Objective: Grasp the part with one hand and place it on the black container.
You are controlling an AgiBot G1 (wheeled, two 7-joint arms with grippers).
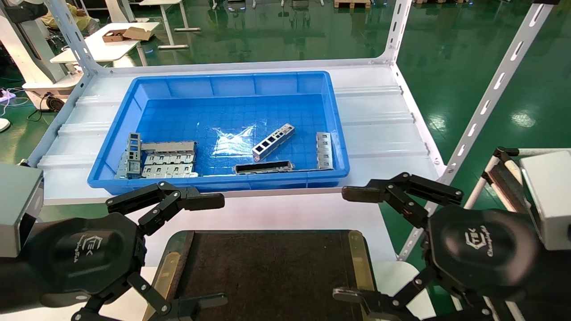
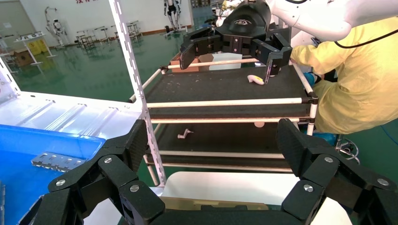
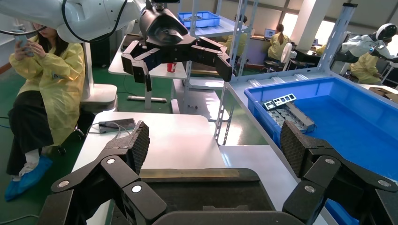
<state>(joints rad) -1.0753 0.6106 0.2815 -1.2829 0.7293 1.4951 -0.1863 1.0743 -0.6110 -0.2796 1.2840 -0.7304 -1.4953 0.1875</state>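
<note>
The part (image 1: pixel 273 141), a short light silver bar with a row of window cut-outs, lies slanted in the middle of the blue bin (image 1: pixel 111 176). The black container (image 1: pixel 267 272) with brass side rails sits on the white table in front of the bin; it also shows in the right wrist view (image 3: pixel 206 187). My left gripper (image 1: pixel 217 249) hovers open and empty over the container's left end, also seen in its own view (image 2: pixel 213 145). My right gripper (image 1: pixel 345 243) hovers open and empty over its right end, also in its own view (image 3: pixel 213 145).
The bin also holds a long dark-hollowed housing (image 1: pixel 264 167), a flat tabbed strip (image 1: pixel 324 150) and a pile of parts at its left (image 1: pixel 160 158). White slotted shelf uprights (image 1: pixel 486 107) stand at the right. A cart with black shelves (image 2: pixel 225 84) and a person in yellow (image 2: pixel 361 79) are beside it.
</note>
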